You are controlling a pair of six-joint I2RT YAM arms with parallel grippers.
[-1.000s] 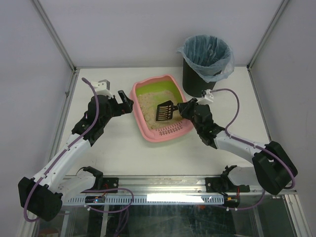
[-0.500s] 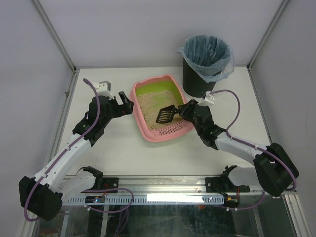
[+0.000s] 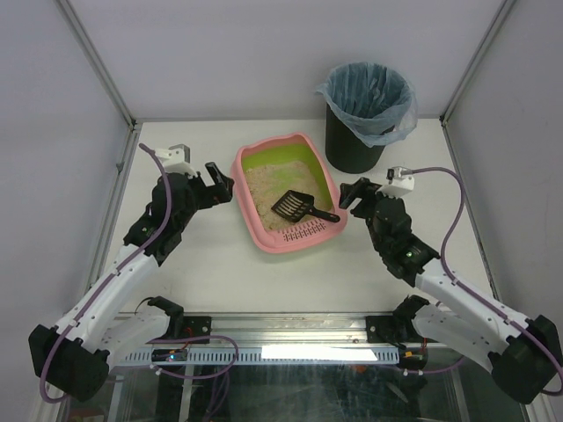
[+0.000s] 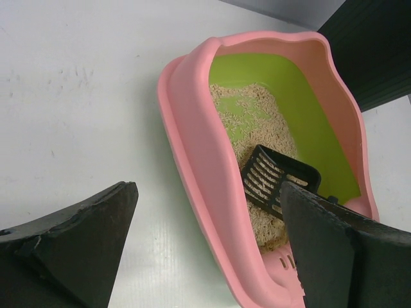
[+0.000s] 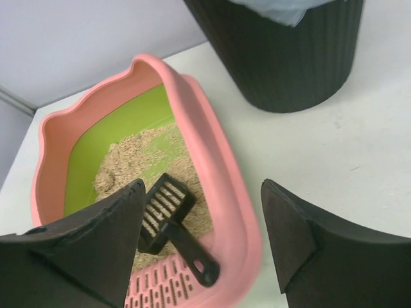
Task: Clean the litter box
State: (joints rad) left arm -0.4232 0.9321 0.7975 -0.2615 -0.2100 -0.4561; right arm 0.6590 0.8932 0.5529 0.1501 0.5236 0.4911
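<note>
Right gripper point(image 3: 354, 193): jaws parted, grasping nothing, positioned just right of the litter box point(image 3: 242, 202) and clear of its rim. Left gripper point(image 3: 220, 180): jaws spread wide, empty, just left of the box's far-left corner.

The litter box sits mid-table point(image 3: 202, 255) between the two grippers, slotted grille at its near end. A black bin point(image 3: 350, 145) lined with a blue bag point(image 3: 365, 88) stands just beside its far-right corner; the bin's contents cannot be seen.

Box contents: beige litter point(image 3: 262, 193) over the middle and near part, with green lining exposed at the far end. A black slotted scoop point(image 3: 293, 206) lies on the litter, handle end over the grille by the right rim.
</note>
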